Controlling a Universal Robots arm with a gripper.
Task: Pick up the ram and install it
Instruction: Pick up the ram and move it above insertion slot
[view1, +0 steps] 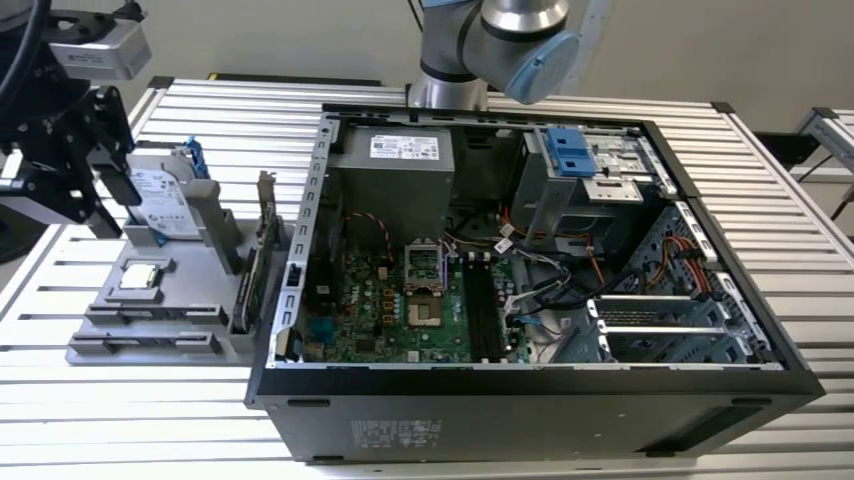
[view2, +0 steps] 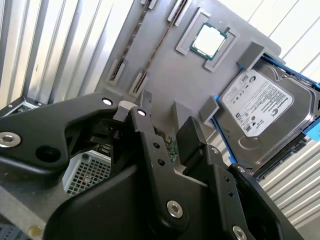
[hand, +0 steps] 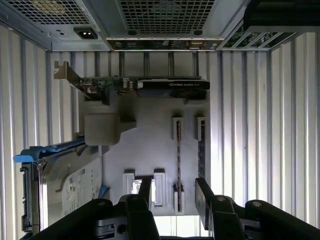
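Gripper (hand: 174, 195) wide, empty, above gray holder (hand: 150, 145).
On holder: two ram sticks (hand: 178, 155) in slots, one hard drive (view2: 257, 107), one processor (view2: 210, 40), one expansion card (hand: 150, 84); beside holder, one computer case (view1: 534, 400); beneath, slatted metal table (view1: 134, 420).

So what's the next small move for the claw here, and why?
Probably a straight descent. In the first wrist view the open claw hangs above the grey holder, its fingers apart on either side of the ram standing on edge, not yet touching it.
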